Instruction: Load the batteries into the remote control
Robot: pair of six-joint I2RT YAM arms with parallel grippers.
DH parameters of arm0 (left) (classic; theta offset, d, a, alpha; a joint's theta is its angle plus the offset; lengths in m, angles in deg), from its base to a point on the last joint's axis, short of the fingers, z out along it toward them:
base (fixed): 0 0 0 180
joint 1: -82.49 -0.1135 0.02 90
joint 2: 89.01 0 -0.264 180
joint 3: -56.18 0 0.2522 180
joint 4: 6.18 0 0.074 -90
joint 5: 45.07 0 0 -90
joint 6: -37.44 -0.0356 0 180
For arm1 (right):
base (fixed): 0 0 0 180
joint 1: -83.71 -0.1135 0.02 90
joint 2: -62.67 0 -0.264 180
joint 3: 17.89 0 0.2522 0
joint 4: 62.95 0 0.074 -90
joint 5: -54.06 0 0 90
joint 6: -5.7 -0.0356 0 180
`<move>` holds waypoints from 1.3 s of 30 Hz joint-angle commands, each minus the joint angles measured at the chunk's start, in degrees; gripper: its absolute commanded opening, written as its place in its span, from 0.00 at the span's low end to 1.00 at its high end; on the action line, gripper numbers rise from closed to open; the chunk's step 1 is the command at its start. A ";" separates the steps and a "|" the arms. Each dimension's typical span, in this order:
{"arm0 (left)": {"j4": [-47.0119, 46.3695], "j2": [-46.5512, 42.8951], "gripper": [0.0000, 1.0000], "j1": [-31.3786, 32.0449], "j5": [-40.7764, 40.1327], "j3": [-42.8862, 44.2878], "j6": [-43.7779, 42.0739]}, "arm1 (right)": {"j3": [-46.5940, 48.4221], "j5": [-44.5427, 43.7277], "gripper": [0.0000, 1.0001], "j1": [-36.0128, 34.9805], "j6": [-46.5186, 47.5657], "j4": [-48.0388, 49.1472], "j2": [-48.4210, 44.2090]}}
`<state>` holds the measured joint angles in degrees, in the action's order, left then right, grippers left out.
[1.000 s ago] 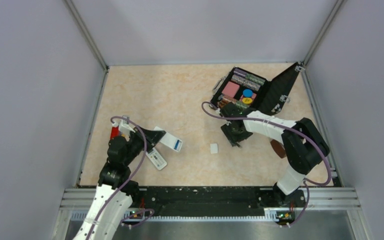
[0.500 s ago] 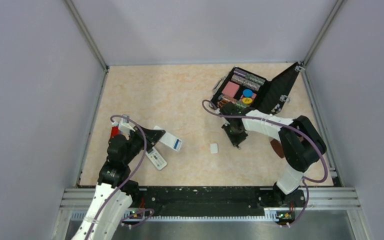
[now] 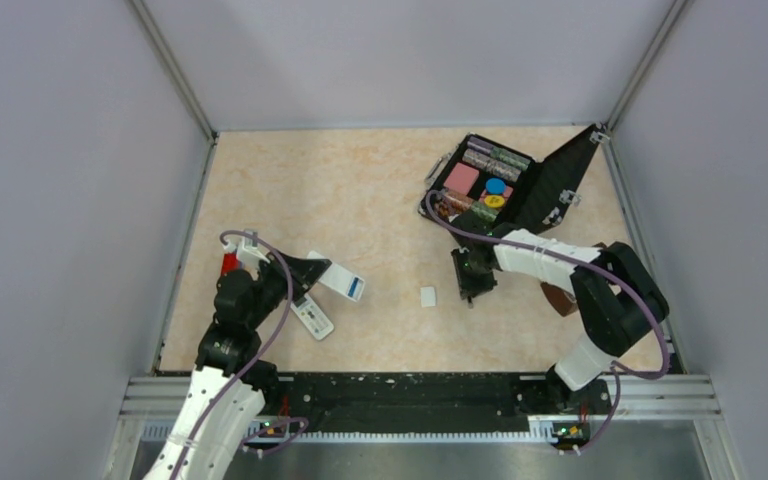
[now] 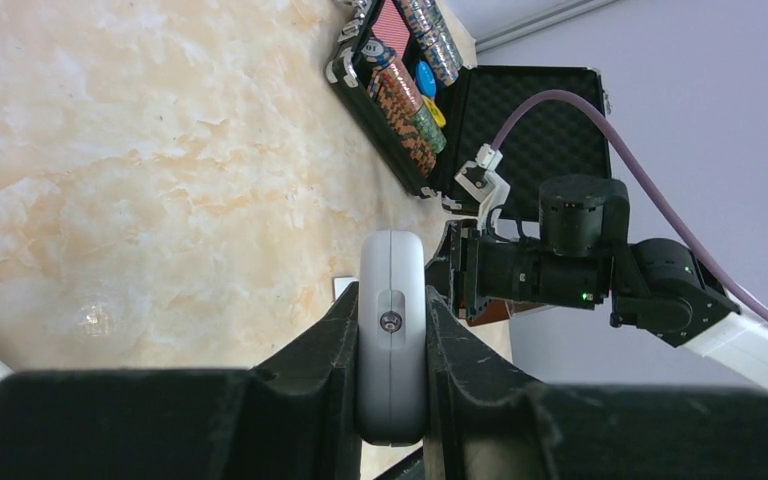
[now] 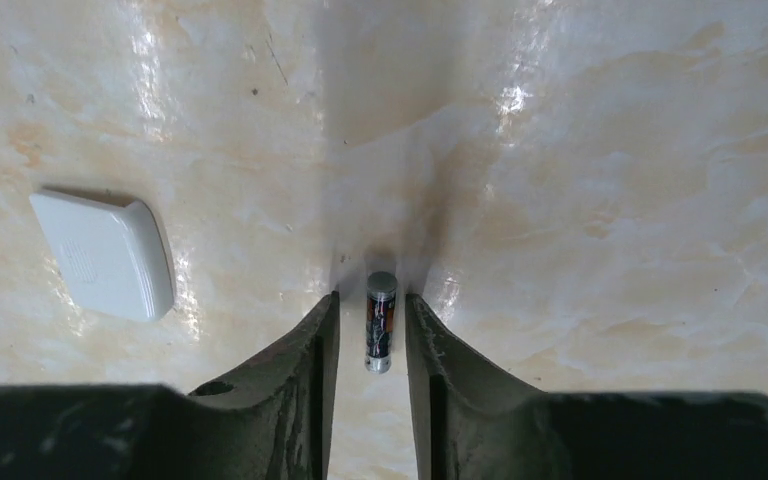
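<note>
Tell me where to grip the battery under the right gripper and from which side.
Best pinch the battery across its round barrel at mid-length, coming straight down from above. It lies flat on the table with its long axis parallel to the fingers of the right gripper, which straddle it.

Small battery [image 5: 381, 322] between the right tool's [image 5: 371, 305] parted fingers [image 5: 295, 375], white cover [image 5: 103, 256] at left

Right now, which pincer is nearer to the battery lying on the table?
Right. The right pincer stands over the battery, one finger on each side. The left pincer is far off across the table, holding the remote control.
</note>
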<state>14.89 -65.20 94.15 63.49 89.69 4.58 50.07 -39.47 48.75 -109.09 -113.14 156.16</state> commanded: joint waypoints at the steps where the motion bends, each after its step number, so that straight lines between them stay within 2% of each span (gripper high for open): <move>1: -3.77 -1.48 0.00 -0.32 0.50 -0.39 0.86 | -3.63 0.11 0.35 0.25 -5.03 1.53 -3.48; 7: -3.63 -1.93 0.00 -0.32 0.46 -0.98 1.10 | -7.21 3.04 0.37 0.21 -4.31 2.96 -5.80; 10: -3.78 -1.98 0.00 -0.33 0.50 -1.26 1.42 | -8.01 3.15 0.29 0.23 -4.60 2.98 -6.04; 15: -5.97 -1.99 0.00 -0.32 1.95 -2.36 2.09 | -8.49 1.79 0.06 0.13 -5.21 3.04 -5.80; 18: -10.33 -2.05 0.00 -0.32 4.80 -3.64 1.95 | -8.75 4.71 0.01 -0.50 -5.43 4.55 -8.27; 25: -23.89 -2.58 0.00 -0.24 13.33 -7.50 1.67 | -7.55 25.84 0.00 -3.70 -10.82 11.54 -21.66; 30: -30.93 -3.53 0.00 -0.23 14.93 -8.67 2.21 | -6.36 33.27 0.00 -8.93 -18.55 20.03 -28.61; 35: -35.19 -2.19 0.00 -0.23 16.40 -7.78 3.03 | -6.04 33.52 0.00 -15.75 -26.87 31.30 -29.44; 39: -35.25 -0.70 0.00 -0.20 16.59 -6.52 3.45 | -3.82 26.71 0.00 -21.06 -31.99 34.11 -28.73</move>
<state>-14.53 -67.01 94.18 78.75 80.91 7.27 41.91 -8.85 31.81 -133.57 -87.39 127.34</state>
